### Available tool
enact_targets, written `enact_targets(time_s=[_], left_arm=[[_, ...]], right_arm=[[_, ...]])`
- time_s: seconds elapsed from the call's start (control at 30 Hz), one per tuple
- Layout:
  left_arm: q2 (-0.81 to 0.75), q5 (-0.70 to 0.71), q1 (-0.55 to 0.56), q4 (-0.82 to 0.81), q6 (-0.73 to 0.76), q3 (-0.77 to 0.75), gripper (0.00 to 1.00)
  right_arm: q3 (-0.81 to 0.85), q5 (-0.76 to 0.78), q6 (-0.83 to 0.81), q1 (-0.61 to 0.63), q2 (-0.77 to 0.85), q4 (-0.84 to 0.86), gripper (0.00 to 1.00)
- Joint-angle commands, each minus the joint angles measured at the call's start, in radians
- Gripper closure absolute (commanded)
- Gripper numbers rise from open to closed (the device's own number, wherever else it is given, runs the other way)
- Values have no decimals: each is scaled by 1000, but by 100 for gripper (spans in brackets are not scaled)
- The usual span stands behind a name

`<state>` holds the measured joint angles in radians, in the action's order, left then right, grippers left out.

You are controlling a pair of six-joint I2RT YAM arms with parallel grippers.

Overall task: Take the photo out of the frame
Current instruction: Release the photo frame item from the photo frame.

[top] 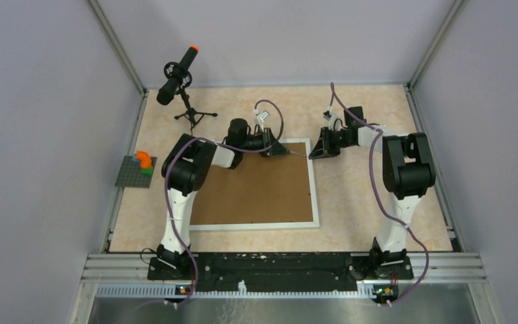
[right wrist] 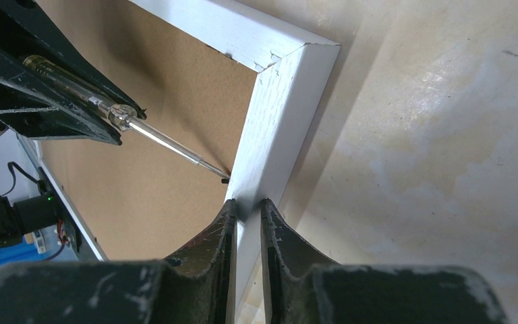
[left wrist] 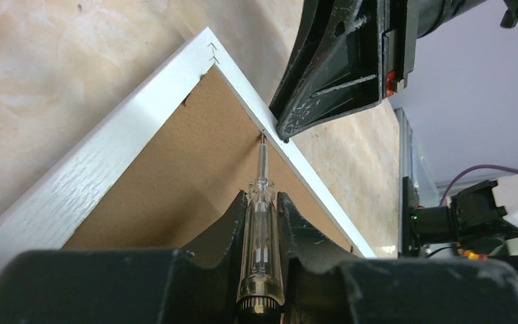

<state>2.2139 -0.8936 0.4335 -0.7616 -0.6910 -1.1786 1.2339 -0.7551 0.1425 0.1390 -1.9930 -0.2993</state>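
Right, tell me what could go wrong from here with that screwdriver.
1. The screwdriver tip sits at a small tab on the frame; it could slip and gouge the backing board.
2. The left fingers hold only its smooth handle, so it may twist.
3. The right fingers just press against one rail; the frame could shift.

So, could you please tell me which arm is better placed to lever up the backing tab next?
Left, probably. The left arm has the screwdriver in its jaws, tip at the tab on the frame inner edge. The right arm has its jaws pressed against that border, apparently steadying it.
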Motion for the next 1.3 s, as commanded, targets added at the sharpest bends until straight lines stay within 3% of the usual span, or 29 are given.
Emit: enact_targets(time_s=[0.0,0.47,0.93,1.0,1.27], left_arm=[[-73,-30,81,162,167,-34,100],[-164,19,240,465,528,-97,100],[-188,108,346,562,730,-147,100],[-195,137,316,547,698,-161,100],[-285,131,226,562,644,-298,100]], right_arm=[[22,80,-12,32,-72,26,92],[43,153,-6,41,-108,25,100],[54,181,-8,24,-84,9,100],[57,185,-13,7,-59,2,96],[74,262,-28,-4,80,-35,59]])
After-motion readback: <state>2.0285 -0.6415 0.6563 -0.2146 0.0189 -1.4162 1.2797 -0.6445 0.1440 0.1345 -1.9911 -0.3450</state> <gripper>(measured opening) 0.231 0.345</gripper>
